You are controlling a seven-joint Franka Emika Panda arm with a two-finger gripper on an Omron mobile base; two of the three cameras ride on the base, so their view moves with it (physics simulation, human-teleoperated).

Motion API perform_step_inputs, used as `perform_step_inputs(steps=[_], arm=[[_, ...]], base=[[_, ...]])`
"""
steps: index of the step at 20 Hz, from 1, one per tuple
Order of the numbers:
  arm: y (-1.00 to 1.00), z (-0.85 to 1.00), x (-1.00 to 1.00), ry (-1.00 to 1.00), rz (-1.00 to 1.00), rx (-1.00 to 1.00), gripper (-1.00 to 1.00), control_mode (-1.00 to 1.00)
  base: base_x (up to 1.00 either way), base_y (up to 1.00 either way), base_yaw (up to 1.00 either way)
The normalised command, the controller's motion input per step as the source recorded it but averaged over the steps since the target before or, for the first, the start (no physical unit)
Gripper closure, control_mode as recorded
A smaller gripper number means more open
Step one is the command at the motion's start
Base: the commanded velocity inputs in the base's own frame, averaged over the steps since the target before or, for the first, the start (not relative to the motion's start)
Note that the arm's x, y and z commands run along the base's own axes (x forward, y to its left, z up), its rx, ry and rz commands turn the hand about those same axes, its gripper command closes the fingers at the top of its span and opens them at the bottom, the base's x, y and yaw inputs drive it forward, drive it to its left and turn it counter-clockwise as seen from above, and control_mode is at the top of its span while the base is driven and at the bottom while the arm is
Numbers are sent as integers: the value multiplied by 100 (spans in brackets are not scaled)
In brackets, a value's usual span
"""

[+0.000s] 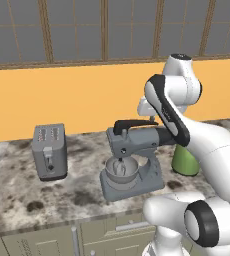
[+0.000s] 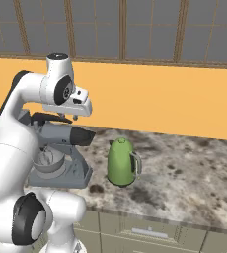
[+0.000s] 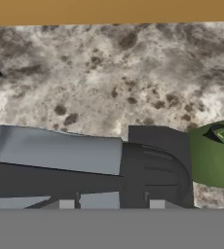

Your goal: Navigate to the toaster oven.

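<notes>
The toaster oven is out of view. My gripper (image 2: pixel 68 117) hangs above the grey stand mixer (image 2: pixel 56 158), fingers pointing down and a little apart, holding nothing. In the hand view the mixer's head (image 3: pixel 84 160) lies directly beneath the hand, with marbled counter beyond it. From the left base view, my arm partly hides the green kettle.
A small grey two-slot toaster (image 1: pixel 49 150) stands left of the mixer on the marbled counter (image 1: pixel 17 190). A green kettle (image 2: pixel 121 162) sits to the mixer's right. An orange wall (image 2: pixel 174 99) with windows above backs the counter. Cabinet drawers (image 2: pixel 145 230) run below its front edge.
</notes>
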Motion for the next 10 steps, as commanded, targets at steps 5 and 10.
perform_step_inputs(steps=[5,10], arm=[[0,0,0,0,0,0,-100,100],[0,0,0,0,0,0,-100,100]], base=[[-3,0,0],[-61,0,0]])
